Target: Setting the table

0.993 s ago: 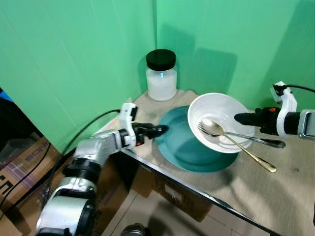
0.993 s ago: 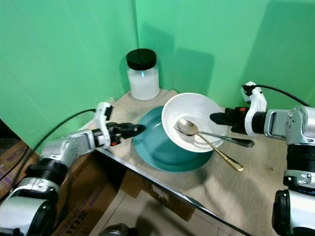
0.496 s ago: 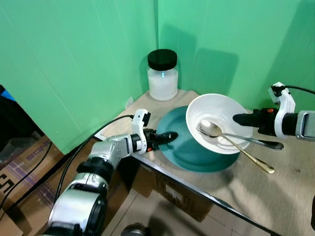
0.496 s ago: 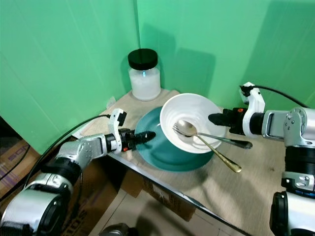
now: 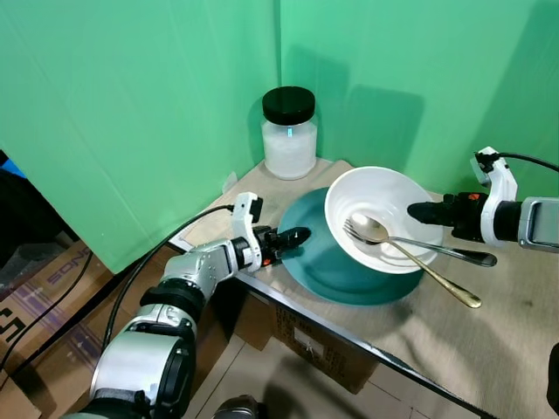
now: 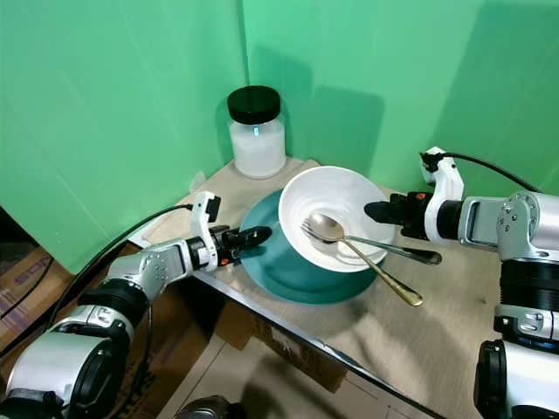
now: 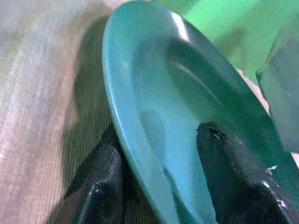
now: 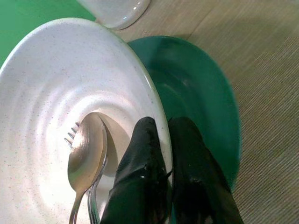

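Teal ceramic fills the middle of the scene: a wide teal plate [image 5: 336, 266] lies on a woven beige table [image 5: 515, 340], set against green walls. The left gripper [image 5: 293, 236] reaches in at the plate's near-left edge. Its two black fingers [image 7: 100, 186] straddle the rim, one under and one over, narrowed around it; whether they press firmly cannot be told. On the plate's far side from that gripper a white bowl [image 5: 384, 218] is held in the air, tilted. The right gripper [image 6: 377, 210] pinches the bowl's wall, one finger inside and one outside. Inside the bowl, just beyond those fingertips, lie a silver spoon [image 5: 371, 229] and a fork [image 8: 88, 186], and a gold handle [image 5: 445, 284] runs out over the rim toward the robot's right. A white jar with a black lid [image 5: 289, 131] stands well beyond the left gripper, in the corner.

The step appears to be positioning bowl and plate together. To do it well, both grips should hold steady, the bowl should come level slowly so the cutlery does not slide out, and the plate should stay flat.
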You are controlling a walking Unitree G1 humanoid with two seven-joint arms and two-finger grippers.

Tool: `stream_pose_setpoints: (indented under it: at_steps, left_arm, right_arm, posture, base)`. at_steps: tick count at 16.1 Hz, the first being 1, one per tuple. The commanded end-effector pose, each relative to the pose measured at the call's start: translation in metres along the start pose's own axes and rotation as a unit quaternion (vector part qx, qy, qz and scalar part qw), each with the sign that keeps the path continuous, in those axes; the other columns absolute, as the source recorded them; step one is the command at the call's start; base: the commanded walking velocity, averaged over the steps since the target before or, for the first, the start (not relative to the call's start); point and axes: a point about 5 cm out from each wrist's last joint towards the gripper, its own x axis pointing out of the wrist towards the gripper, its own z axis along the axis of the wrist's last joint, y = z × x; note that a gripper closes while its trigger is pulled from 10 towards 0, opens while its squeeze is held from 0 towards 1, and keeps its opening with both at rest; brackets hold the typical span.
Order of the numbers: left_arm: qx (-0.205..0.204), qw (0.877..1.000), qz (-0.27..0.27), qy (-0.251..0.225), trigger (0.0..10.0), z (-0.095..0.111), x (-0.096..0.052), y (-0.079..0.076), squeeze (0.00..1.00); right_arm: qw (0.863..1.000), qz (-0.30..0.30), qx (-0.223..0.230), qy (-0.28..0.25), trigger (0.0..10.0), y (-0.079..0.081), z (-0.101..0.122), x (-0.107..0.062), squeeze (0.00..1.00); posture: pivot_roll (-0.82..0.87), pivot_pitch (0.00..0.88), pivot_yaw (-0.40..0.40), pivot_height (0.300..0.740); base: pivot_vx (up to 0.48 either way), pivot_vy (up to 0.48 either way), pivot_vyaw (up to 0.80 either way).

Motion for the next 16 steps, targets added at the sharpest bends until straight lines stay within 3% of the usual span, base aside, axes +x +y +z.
stream_pose_setpoints:
  at_steps: [1,8,16]
  left_arm:
    - [0.013,1.000,-0.008,-0.002,0.0,0.008,0.001,-0.002,0.00]
    - [0.034,0.999,-0.025,0.023,0.0,0.004,0.000,-0.002,0.00]
    - [0.052,0.998,-0.025,-0.004,0.0,0.016,-0.004,-0.001,0.00]
  right_arm:
    - [1.000,0.012,-0.018,-0.020,0.0,0.008,0.009,-0.004,0.00]
    - [1.000,0.009,-0.020,-0.020,0.0,0.007,0.009,-0.006,0.00]
    - [0.999,0.014,-0.016,-0.042,0.0,0.008,0.016,-0.014,0.00]
  posture:
    - [-0.02,0.000,0.077,0.740]
    - [-0.03,0.000,0.079,0.740]
    - [-0.03,0.000,0.082,0.740]
  base:
    - [0.000,0.000,0.00]
    - [0.000,0.000,0.00]
    - [0.000,0.000,0.00]
